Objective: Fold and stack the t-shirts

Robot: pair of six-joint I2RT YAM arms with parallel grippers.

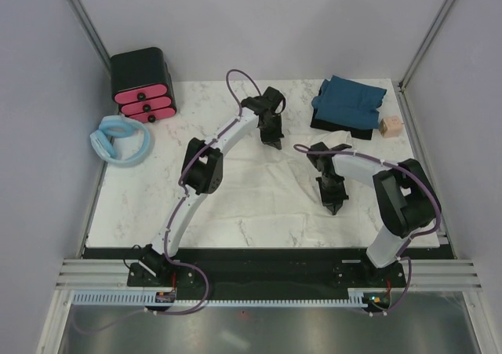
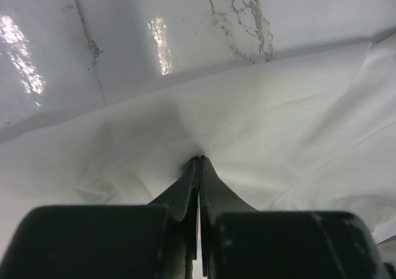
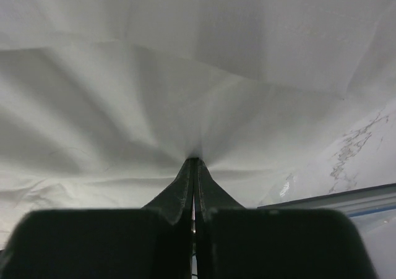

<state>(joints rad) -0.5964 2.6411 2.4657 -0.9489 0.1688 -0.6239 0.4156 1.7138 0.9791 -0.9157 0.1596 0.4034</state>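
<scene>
Top external view: the cream-white t-shirt (image 1: 259, 183) is seen spread flat across the middle of the marble worktop (image 1: 204, 95), its outline hard to trace against the pale stone. The teal-blue t-shirt (image 1: 349, 101) is already folded at the far right corner, right next to it. The white cloth is pinched at two places: the left claw (image 1: 274, 140) is clamped on it at the far side, and the right claw (image 1: 330, 203) is clamped on it nearer the arms and further right. In both wrist views the fingers are pressed together with fabric gathered into radiating creases at the tips, so a firm hold is suggested; how many layers are caught cannot be told. The step in hand is judged to be a fold of this shirt. It would be done best if both claws were raised together and only a little, the cloth between them kept lightly taut, and the held edge carried over in one even arc and laid square. Too strong a pull should be avoided, since the rest of the shirt could be dragged across the smooth stone. The black box with pink drawers (image 1: 142, 85) and the pale blue padded ring (image 1: 120, 143) at the far left lie out of the likely path.
</scene>
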